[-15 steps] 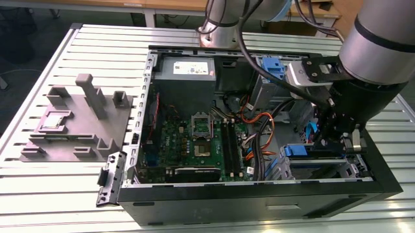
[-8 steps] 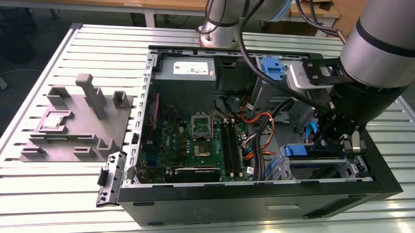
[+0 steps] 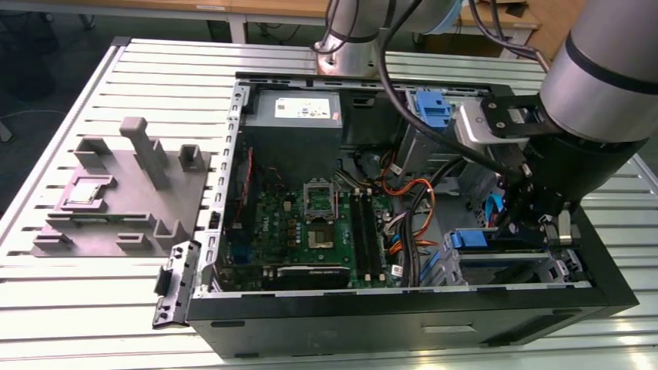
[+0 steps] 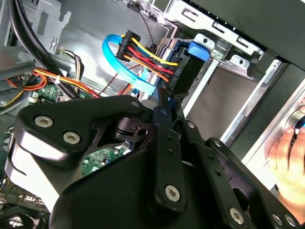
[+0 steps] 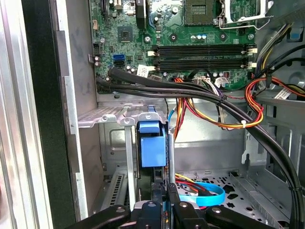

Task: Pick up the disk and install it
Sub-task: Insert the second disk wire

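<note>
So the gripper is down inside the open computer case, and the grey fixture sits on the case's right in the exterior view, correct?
Not quite: the exterior view shows the grey fixture on that view's left of the computer case. The gripper is indeed down inside it.

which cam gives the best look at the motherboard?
The first wrist view: the motherboard faces the camera, with its memory slots and CPU socket plain. The exterior view shows the whole board inside the open case, from farther off. The second wrist view catches slivers of green board behind the gripper.
</note>
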Available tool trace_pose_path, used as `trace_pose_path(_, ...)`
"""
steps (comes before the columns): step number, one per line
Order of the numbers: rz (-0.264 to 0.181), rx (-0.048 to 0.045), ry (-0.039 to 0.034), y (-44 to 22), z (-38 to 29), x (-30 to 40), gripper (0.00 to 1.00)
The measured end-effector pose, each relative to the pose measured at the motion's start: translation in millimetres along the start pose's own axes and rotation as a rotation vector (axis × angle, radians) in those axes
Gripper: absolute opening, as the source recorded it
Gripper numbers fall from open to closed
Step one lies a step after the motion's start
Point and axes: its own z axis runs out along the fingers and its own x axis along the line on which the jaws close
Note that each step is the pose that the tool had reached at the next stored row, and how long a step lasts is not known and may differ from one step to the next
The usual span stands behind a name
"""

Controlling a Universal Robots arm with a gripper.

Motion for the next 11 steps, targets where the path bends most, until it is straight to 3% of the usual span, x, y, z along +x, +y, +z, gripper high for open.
trace_pose_path(11, 0.0, -0.0014, 0.0, 0.0, 2.9, 0.7, 0.16)
